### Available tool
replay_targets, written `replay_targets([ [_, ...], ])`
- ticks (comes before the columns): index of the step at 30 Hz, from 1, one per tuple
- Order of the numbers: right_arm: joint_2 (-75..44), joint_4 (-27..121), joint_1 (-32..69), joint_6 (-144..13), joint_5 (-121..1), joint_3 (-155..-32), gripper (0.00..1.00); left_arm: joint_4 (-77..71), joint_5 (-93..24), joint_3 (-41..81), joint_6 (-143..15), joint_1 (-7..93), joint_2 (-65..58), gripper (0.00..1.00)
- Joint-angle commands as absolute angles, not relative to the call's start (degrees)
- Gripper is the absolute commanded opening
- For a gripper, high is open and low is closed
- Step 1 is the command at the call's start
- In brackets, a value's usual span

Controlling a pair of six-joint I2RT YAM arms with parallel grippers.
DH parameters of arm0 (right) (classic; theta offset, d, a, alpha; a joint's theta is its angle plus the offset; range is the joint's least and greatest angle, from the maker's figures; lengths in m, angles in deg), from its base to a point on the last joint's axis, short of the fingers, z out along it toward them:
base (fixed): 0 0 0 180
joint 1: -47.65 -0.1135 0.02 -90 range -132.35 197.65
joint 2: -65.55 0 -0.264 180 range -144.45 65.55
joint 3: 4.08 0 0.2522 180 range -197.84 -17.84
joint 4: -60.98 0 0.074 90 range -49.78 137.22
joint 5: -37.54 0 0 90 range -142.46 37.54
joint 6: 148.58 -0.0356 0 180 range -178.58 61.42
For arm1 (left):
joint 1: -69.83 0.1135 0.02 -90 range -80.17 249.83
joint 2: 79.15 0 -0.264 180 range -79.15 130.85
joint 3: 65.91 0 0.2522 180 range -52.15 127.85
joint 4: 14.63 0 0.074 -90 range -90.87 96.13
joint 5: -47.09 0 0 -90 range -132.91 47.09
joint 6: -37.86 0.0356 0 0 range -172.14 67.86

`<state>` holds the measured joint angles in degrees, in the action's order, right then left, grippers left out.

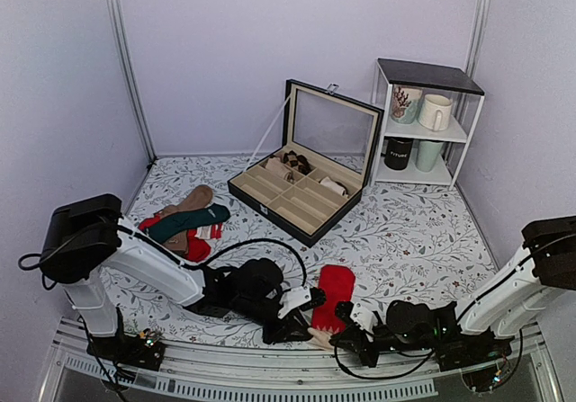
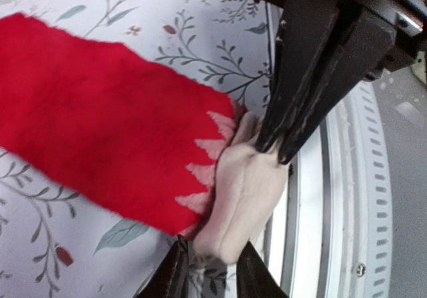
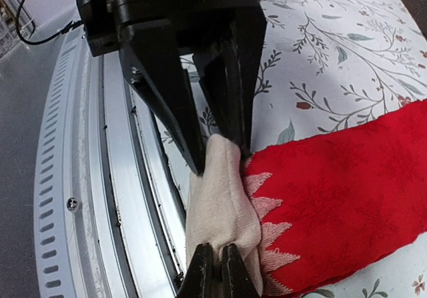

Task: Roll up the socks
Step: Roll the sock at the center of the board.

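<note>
We see the red socks at 6 o'clock on the table, by the near edge. The right hand pinches the beige cuff tight. The left hand has its fingers a little apart, with the cuff between them.

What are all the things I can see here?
Red socks: one pair, red with beige cuff, near edge.
Sock pile: several, brown, green, red-white, left side.
Box: one, black, beige inside, lid open, middle.
Shelf: one, white with black top, back right.
Mugs: four, patterned, white, black, pale green, on the shelf.
Cloth: one, white with leaf print, over the table.
Arms: two, white and black, near edge.
Left gripper: black, cuff between its fingers, grip unclear.
Right gripper: black, shut on the cuff.
</note>
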<state>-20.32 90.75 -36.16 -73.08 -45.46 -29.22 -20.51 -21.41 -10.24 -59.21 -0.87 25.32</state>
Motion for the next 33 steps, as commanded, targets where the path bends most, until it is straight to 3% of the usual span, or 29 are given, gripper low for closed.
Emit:
replay_targets([
  [1, -18.2, 79.34, -33.66, -80.72, -48.57, -29.06, 0.0, -17.65, -32.65, -12.58, -54.66, -1.01, 19.32, 0.26],
  [8, -20.75, 77.87, -25.57, -85.69, -59.5, -29.02, 0.0, -28.38, -38.18, -19.79, -47.76, -6.66, 11.45, 0.37],
  [15, -28.2, 78.34, -21.76, -89.67, -67.89, -30.85, 0.0, -30.89, -37.42, -18.48, -45.15, -10.39, 16.59, 0.38],
  [21, -31.54, 79.43, -21.56, -91.36, -70.18, -31.64, 0.0, -31.93, -39.82, -17.27, -44.37, -10.48, 21.25, 0.39],
  [25, -31.22, 79.54, -21.54, -91.37, -70.82, -31.34, 0.0, -34.35, -43.22, -18.6, -44.78, -10.59, 21.62, 0.49],
  [33, -32.15, 80.28, -21.26, -91.08, -71.83, -31.05, 0.0, -36.83, -46.06, -19.57, -43.52, -11.11, 20.62, 0.57],
])
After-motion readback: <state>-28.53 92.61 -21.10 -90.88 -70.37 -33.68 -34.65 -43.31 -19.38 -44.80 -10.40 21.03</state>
